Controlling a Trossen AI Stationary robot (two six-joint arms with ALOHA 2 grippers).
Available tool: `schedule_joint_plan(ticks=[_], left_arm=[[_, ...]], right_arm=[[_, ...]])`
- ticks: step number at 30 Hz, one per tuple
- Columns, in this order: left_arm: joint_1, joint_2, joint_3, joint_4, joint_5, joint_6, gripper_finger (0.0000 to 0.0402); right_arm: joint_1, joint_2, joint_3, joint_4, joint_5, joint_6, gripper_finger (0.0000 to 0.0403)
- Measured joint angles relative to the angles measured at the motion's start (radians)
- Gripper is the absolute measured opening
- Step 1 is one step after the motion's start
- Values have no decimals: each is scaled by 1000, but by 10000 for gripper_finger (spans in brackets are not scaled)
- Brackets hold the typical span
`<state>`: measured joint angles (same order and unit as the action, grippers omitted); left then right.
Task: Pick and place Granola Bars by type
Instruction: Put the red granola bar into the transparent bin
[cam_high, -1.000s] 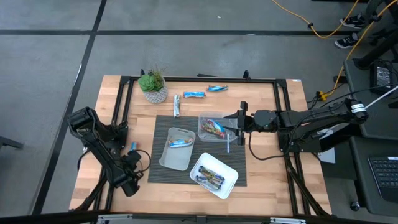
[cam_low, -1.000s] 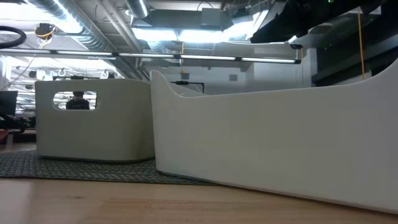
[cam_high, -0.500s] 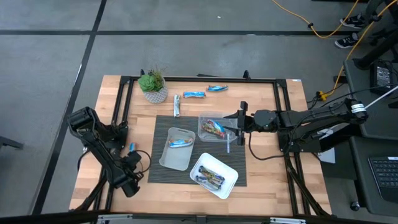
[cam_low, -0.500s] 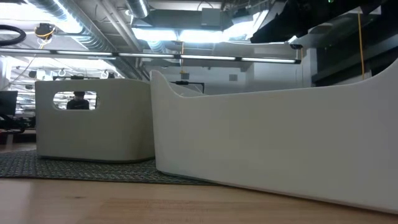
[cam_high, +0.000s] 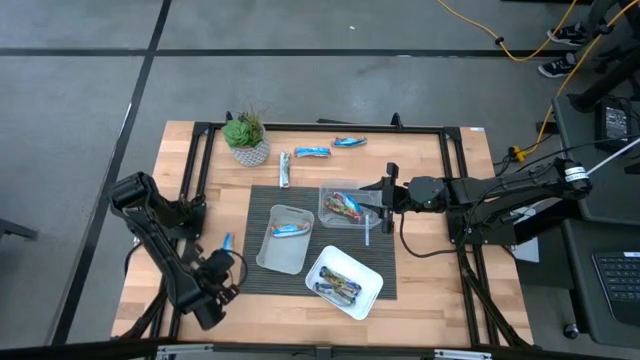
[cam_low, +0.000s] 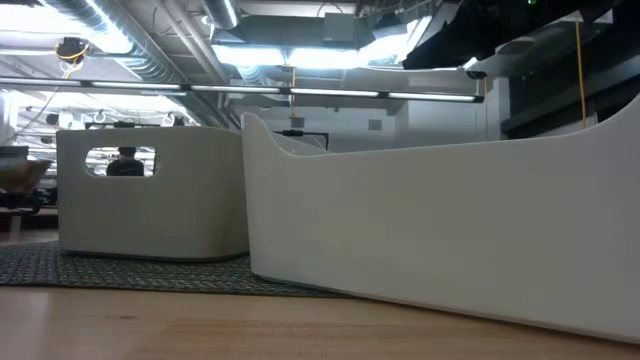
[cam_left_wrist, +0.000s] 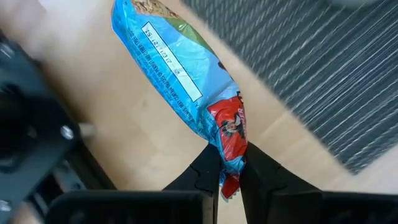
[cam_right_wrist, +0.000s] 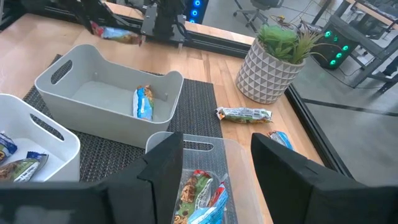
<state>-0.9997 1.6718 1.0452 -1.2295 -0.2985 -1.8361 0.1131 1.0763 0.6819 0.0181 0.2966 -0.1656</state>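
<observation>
My left gripper (cam_left_wrist: 229, 175) is shut on a blue granola bar (cam_left_wrist: 177, 71) with a red end. It holds it over the bare wood left of the dark mat (cam_high: 262, 280); the high view shows this bar (cam_high: 227, 241) too. My right gripper (cam_right_wrist: 214, 168) hovers open over the clear tray (cam_high: 326, 193), which holds bars. One blue bar (cam_high: 288, 229) lies in the grey tray (cam_high: 281, 262), and the white tray (cam_high: 368, 296) holds bars as well. Two blue bars (cam_high: 311, 152) (cam_high: 349, 141) and a silver one (cam_high: 284, 168) lie flat on the wood at the far side. My left gripper pinches the bar's red end (cam_left_wrist: 231, 152) between its two fingertips, coming from above at a steep slant. The bar juts out beyond the fingertips, along their line. In the right wrist view the held bar (cam_right_wrist: 115, 34) shows lifted clear of the table.
A potted plant (cam_high: 246, 140) stands at the far left of the table. The black frame rails (cam_high: 190, 160) run along the table's sides. In the low view the white tray's wall (cam_low: 450, 230) and the grey tray's wall (cam_low: 150, 200) fill the picture.
My left gripper has risen and drawn a little toward the table's near edge and the mat, taking the blue bar with it. The bar lay on the wood a second ago and is now lifted clear.
</observation>
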Motion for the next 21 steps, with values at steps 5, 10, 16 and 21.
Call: schedule_joint_plan(ticks=[5,10,16,21], left_arm=[[0,0,128,-172,-89,17,27],[0,0,275,-323,-234,41,27],[11,-5,418,-341,-423,172,25],[46,-6,490,-342,-518,296,26]], right_arm=[[0,0,0,0,0,0,192],[0,0,0,0,0,0,192],[0,0,0,28,-1,-1,192],[0,0,0,33,-1,-1,192]])
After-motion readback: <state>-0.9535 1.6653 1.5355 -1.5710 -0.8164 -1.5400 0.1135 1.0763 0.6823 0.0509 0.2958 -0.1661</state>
